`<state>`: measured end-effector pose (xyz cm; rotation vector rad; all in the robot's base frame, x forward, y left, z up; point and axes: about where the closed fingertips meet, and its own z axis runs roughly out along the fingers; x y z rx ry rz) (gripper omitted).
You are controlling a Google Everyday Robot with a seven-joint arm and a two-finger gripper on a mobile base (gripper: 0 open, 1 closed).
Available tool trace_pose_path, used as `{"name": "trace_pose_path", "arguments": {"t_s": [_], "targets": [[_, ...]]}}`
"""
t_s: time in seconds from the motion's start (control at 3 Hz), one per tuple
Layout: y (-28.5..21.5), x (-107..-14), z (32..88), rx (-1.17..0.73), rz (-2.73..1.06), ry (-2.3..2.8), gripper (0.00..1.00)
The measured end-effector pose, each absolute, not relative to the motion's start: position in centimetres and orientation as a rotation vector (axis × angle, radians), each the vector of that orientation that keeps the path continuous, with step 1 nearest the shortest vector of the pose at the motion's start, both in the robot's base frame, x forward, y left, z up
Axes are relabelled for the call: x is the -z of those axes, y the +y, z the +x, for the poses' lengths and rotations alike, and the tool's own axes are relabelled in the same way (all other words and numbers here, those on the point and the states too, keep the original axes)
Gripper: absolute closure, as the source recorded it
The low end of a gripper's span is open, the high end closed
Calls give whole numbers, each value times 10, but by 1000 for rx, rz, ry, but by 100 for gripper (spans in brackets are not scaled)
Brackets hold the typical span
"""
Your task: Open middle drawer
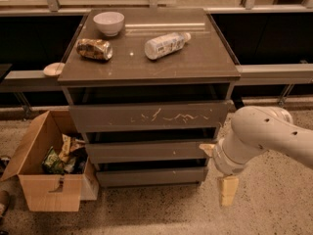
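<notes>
The middle drawer [151, 151] is a plain grey-brown front with a few white specks, set between the taller scratched top front [146, 116] and the short bottom front [151, 176]. All three fronts look shut. My gripper [218, 169] is at the cabinet's lower right corner, open and empty. One cream finger [207, 149] points at the right end of the middle drawer; I cannot tell whether it touches. The other finger [228, 191] hangs down beside the bottom drawer. My white arm [264, 133] reaches in from the right.
On the cabinet top [205, 58] are a white bowl [108, 23], a lying brown can [94, 49] and a lying plastic bottle [166, 44]. An open cardboard box [49, 190] with wrappers stands on the floor at the left. A rail and dark wall run behind.
</notes>
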<state>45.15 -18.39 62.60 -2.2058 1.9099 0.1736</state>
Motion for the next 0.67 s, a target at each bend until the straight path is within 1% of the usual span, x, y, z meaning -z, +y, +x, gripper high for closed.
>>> {"name": "trace_pose_path", "arguments": {"t_s": [0.33,0.67], "targets": [[-190,-572,461,-282,-2194,1905,0],[-182,-506,471,-445,-2156,1917,0]]}}
